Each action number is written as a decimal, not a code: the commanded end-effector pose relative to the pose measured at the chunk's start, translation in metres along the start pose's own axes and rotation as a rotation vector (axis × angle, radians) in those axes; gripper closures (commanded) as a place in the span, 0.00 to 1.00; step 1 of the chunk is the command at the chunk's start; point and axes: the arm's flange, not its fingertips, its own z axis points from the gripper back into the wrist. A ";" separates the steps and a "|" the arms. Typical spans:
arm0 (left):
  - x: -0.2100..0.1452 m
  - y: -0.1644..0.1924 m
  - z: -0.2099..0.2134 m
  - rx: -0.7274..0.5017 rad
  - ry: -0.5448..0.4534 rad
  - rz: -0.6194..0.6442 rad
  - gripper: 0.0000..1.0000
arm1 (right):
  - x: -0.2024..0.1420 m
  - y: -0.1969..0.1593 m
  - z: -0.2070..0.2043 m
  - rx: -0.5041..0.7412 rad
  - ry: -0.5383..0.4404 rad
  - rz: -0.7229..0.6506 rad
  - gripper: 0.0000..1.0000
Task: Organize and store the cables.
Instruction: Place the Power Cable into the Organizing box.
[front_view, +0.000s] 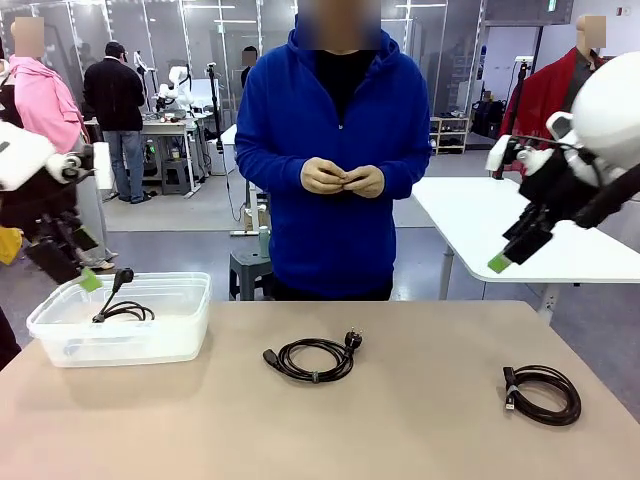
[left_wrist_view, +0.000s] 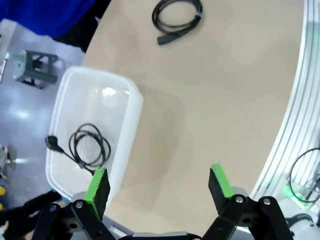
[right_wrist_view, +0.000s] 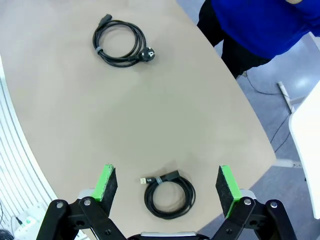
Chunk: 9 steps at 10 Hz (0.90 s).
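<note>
A tan, bare-topped bench is seen in a large work hall with a grey floor. A person in a blue jacket is stood at the far side of the bench, hands held together at the chest. A grey stool and a white table are placed on the floor behind.

One container is counted: a clear plastic tub, set on the bench at the robot's left end. One coiled black cable is held in it; this first cable is laid on the tub's floor, with one plug end raised above the rim.

Three cables are counted in all. The second cable is laid flat on the bench to the right of the tub, near the bench's middle, clear of the tub. The third cable is laid farthest from the tub, at the opposite end of the bench.

Two claws are counted. The left claw is hung in the air high above the tub's near side, fingers spread wide apart, nothing gripped. The right claw is held high, well away from the tub and over the third cable, fingers likewise spread wide and nothing gripped.
</note>
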 end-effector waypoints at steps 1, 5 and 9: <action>0.030 0.007 0.002 0.034 -0.024 -0.078 0.00 | -0.019 -0.003 0.015 0.020 0.008 0.055 0.00; 0.087 -0.005 -0.033 -0.002 -0.015 -0.245 0.00 | -0.046 -0.006 0.024 0.059 -0.025 0.075 0.00; 0.137 -0.026 -0.121 -0.047 -0.091 -0.352 0.00 | -0.047 -0.009 0.022 0.051 -0.040 0.033 0.00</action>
